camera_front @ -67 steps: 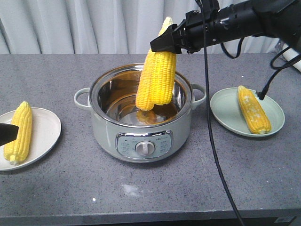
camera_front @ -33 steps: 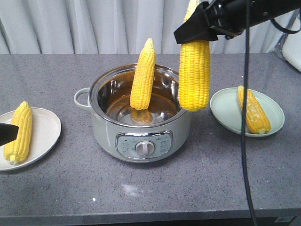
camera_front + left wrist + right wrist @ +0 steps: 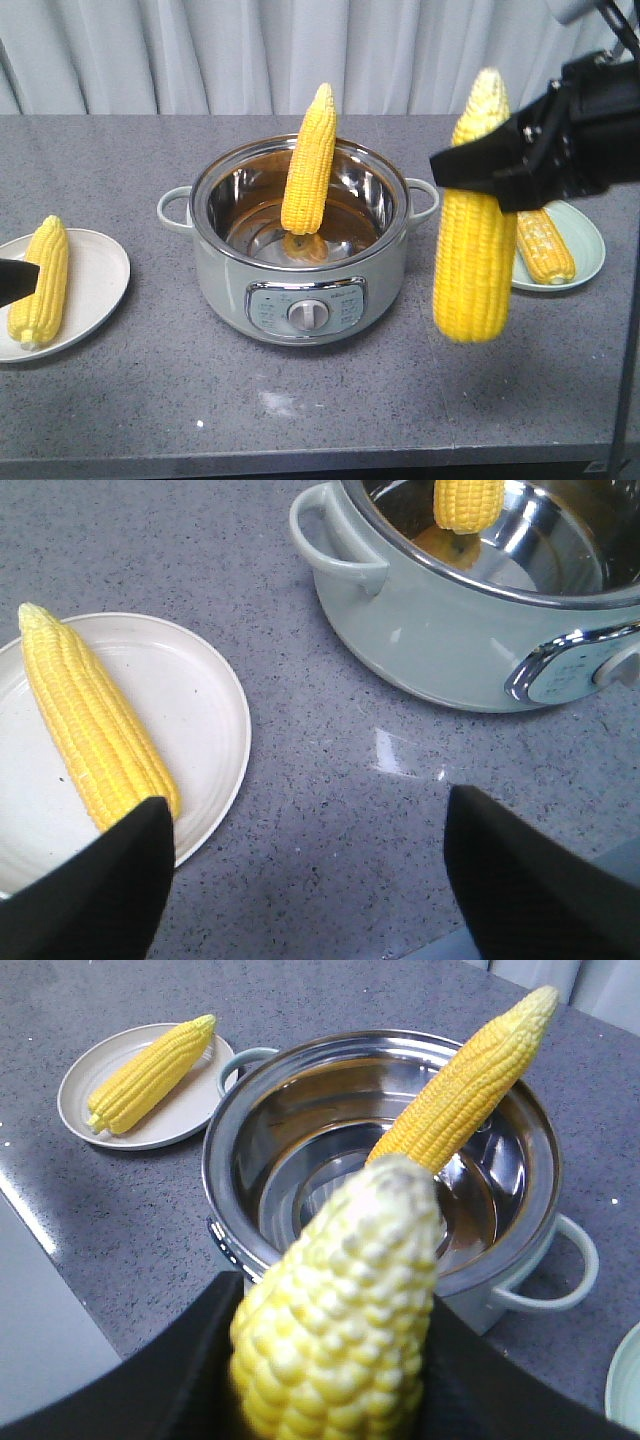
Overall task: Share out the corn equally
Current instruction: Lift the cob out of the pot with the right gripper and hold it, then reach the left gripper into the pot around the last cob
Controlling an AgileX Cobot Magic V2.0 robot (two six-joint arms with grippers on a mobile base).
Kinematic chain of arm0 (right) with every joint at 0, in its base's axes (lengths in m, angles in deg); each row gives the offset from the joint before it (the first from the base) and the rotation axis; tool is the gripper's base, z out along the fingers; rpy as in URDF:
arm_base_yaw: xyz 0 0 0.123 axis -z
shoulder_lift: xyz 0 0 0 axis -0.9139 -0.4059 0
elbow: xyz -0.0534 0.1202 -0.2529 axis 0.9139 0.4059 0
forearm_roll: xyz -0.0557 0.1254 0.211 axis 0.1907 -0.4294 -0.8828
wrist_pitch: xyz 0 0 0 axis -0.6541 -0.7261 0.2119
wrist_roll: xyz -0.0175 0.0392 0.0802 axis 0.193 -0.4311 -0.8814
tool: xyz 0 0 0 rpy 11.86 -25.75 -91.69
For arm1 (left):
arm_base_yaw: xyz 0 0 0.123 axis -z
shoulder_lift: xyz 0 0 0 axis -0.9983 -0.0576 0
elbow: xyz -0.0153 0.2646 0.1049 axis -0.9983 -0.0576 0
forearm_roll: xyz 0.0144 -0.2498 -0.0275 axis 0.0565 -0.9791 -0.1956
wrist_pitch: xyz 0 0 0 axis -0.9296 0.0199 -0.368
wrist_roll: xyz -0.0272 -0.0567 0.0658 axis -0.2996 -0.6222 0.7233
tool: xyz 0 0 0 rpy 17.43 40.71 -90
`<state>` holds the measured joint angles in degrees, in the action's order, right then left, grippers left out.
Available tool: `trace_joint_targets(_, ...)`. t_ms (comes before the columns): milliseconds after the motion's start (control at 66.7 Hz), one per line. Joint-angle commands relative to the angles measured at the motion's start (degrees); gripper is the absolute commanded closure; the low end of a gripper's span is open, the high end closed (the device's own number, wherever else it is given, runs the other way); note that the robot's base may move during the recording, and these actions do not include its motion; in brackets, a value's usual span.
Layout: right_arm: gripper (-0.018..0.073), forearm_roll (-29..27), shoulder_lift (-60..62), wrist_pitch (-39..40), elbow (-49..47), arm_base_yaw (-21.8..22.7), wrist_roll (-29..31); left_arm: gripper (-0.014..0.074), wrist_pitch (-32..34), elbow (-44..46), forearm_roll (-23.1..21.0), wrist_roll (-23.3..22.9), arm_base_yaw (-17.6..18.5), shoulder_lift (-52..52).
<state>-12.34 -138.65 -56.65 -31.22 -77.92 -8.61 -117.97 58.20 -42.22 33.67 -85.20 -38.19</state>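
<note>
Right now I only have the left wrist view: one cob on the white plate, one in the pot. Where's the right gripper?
Observer: The right gripper is shut on a third cob, hanging upright in the air beside the pot.
Operator: Other plate?
Observer: A green plate behind that gripper holds a fourth cob.
Operator: The one inside lying flat?
Observer: No, the pot cob leans upright against the rim, tip above it.

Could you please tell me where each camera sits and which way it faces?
Front: from the robot's side of the counter, facing the curtain; shows the pot and the right tool gripping the held cob.
Left wrist: looks down on the white plate, past the open left tool.
Right wrist: looks along the held cob toward the pot; the right tool flanks it.
Shared: all three show the leaning cob in the pot.
</note>
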Motion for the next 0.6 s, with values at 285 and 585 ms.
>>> trace_joint_targets(285, 0.0402, -2.33, 10.92, 3.20, 9.41, 0.09, 1.27, 0.0052, 7.62, -1.97, -1.80, 0.05, 0.27, 0.35)
trace_joint_targets(585, 0.0402, -2.37, 12.51, 2.83, 9.41, 0.09, 1.76, 0.0052, 7.98, -1.04, -3.00, 3.57, 0.27, 0.35)
